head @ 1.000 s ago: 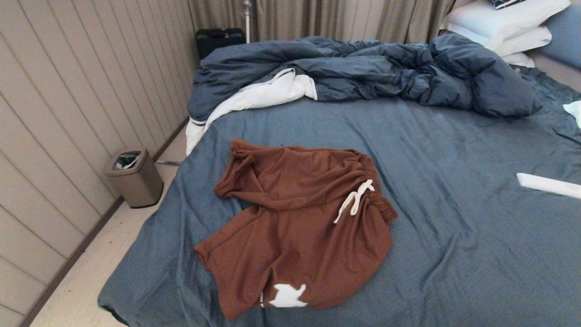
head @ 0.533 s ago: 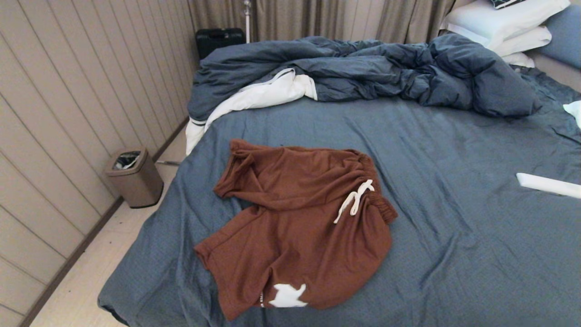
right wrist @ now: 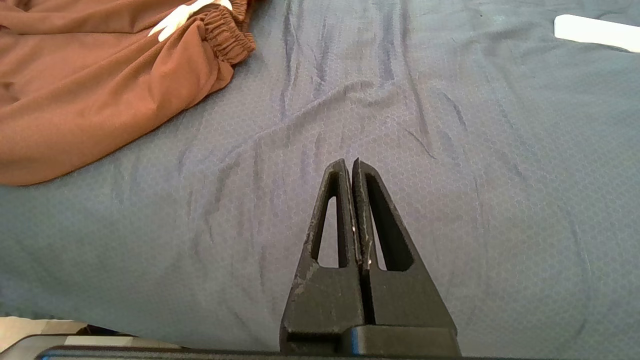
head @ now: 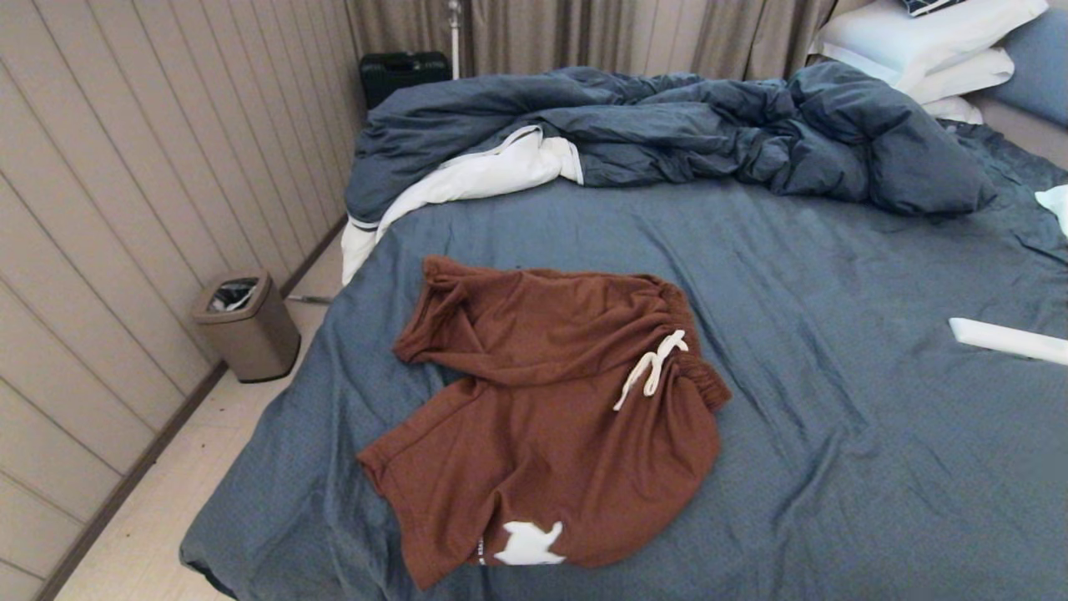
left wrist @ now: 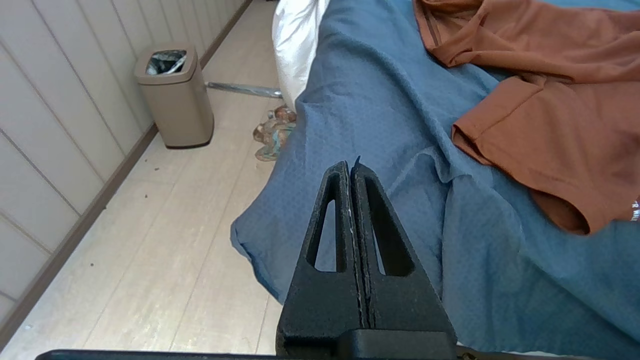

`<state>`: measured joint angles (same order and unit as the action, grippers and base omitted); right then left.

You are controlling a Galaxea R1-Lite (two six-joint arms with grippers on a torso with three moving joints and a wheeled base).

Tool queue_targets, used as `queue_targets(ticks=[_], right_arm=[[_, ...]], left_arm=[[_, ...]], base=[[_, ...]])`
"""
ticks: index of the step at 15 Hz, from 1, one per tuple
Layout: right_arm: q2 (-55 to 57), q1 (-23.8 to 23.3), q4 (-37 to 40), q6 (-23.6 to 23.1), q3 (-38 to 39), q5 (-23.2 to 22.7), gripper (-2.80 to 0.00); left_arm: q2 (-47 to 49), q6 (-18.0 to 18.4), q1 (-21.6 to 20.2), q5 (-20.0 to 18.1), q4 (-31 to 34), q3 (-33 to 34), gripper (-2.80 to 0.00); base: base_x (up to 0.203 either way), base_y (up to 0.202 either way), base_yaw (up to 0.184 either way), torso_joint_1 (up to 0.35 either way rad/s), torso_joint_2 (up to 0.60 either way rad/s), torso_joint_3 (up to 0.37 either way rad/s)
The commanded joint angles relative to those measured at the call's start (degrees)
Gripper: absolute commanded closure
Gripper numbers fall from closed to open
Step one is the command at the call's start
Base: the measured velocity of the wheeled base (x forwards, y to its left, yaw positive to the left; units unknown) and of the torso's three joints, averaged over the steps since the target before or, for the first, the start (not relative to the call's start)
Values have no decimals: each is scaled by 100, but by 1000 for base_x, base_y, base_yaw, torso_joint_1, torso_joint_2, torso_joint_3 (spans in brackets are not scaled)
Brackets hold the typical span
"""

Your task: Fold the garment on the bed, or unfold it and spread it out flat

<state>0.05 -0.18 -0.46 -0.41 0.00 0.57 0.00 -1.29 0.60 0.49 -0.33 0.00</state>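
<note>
The rust-brown shorts lie rumpled on the near left part of the bed, waistband and white drawstring toward the right, a white patch by the near hem. Neither arm shows in the head view. My left gripper is shut and empty, hovering over the bed's near left corner, short of the shorts' leg hem. My right gripper is shut and empty above bare sheet, with the shorts' waistband off to one side.
A rumpled dark-blue duvet with white lining fills the far side, white pillows at the far right. A flat white object lies on the sheet at right. A tan bin and a small cloth are on the floor left of the bed.
</note>
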Motion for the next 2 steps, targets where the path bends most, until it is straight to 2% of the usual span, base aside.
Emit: queue_targets(ticks=[1, 2], right_arm=[[13, -8, -6, -11, 0, -5, 0], [13, -8, -6, -11, 0, -5, 0]], left_arm=[[9, -3, 2, -5, -2, 0, 0], [9, -3, 2, 0, -2, 0, 0]], base=[[0, 0, 0, 0, 0, 0], [0, 0, 0, 0, 0, 0]])
